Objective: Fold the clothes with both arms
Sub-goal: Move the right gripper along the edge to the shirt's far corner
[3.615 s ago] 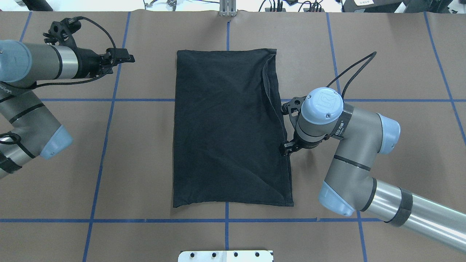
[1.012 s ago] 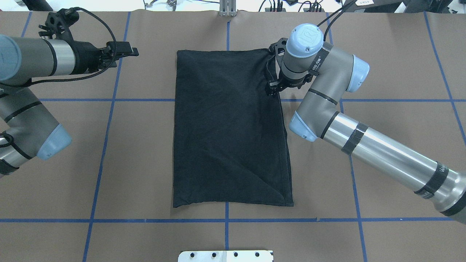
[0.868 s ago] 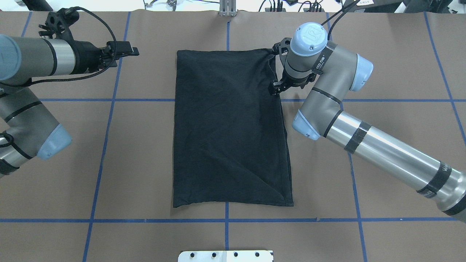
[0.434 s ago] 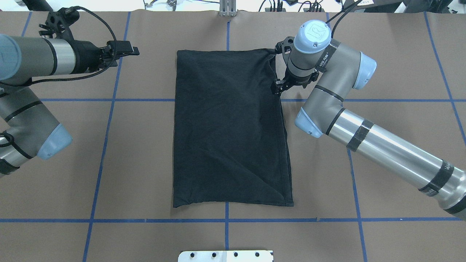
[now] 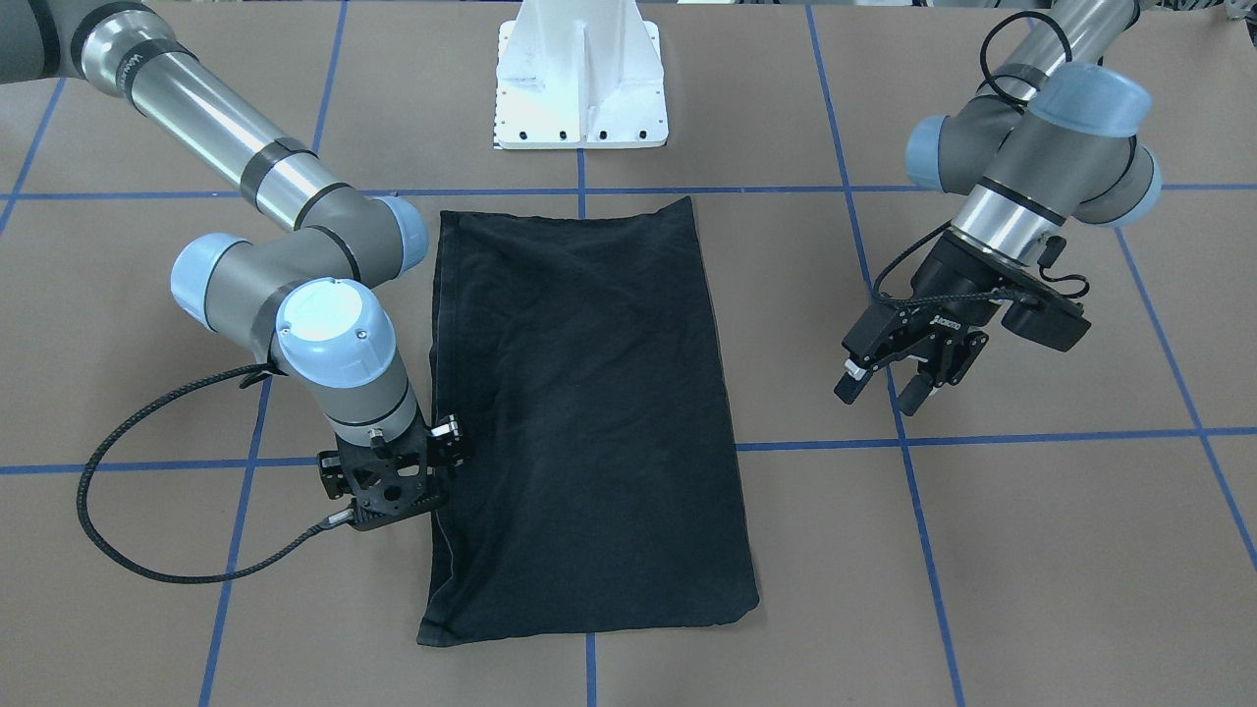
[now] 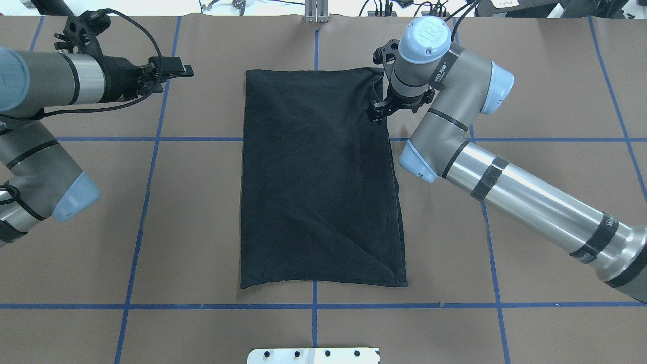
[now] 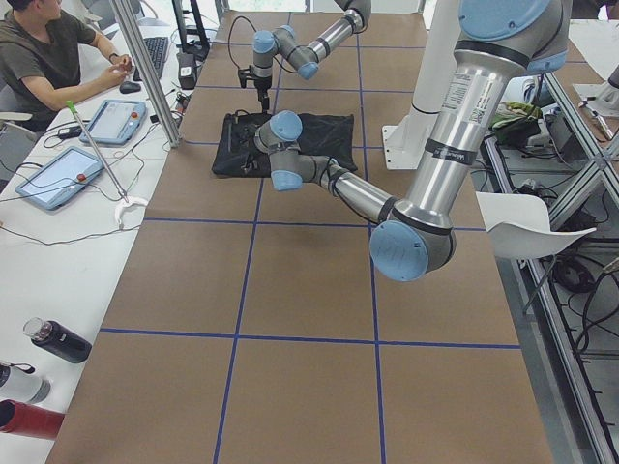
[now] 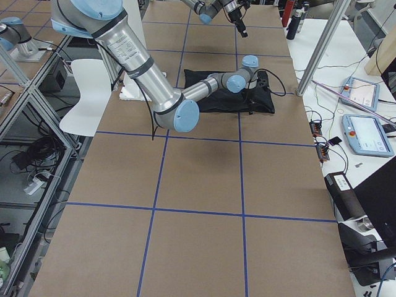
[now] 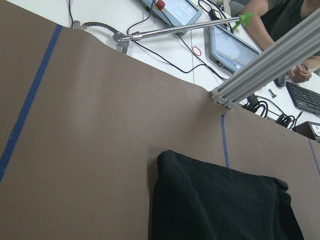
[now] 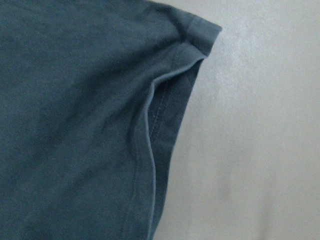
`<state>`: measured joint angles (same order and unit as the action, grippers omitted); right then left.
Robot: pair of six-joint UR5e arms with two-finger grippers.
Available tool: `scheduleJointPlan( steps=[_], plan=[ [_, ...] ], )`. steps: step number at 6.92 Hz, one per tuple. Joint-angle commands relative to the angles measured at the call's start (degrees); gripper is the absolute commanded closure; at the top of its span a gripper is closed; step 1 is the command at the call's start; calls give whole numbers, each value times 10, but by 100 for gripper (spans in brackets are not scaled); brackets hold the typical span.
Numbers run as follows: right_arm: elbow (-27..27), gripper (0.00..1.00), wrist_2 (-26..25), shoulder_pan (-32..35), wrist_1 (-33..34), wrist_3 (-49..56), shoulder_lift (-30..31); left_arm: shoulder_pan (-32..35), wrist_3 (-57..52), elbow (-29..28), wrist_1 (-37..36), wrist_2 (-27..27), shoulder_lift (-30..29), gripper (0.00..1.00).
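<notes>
The T-shirt lies flat in the middle of the overhead frame. It is folded to a long upright rectangle, plain black side up, with no print showing. It rests on the table, across the centre blue tape line. Along its right side the cloth is doubled, and my right wrist camera shows that layered hem running up to a corner at the upper right of its frame.

The right pincer sits low on that right edge, just below the shirt's upper right corner. The wrist covers its fingers, and none show in its own camera, so I cannot tell whether they are apart or gripping cloth.

The left pincer hangs well off the shirt, at the upper left of the overhead frame. Its fingers are spread and hold nothing.

I judge the side folds done and the end-over-end fold next. The right arm seems to be working the loose layered edge near that corner. The next move calls for a pinch through both layers. The left pincer would also have to come across to the upper left corner, so both ends lift together.
</notes>
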<state>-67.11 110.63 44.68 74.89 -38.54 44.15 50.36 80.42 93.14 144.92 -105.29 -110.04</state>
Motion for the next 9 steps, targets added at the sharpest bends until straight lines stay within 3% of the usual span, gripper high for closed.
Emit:
scheduleJointPlan(
  steps=[1,6,8,9],
  plan=[
    [68,0,-15,1,-71,-1,-17,0,0,-1,0,0,0,0],
    [90,0,-9,18,-74,0,-17,0,0,-1,0,0,0,0],
    [80,0,11,32,-73,-1,-23,0,0,0,-1,-1,0,0],
    [54,0,45,46,-69,-2,-21,0,1,5,-1,-1,-2,0]
  ],
)
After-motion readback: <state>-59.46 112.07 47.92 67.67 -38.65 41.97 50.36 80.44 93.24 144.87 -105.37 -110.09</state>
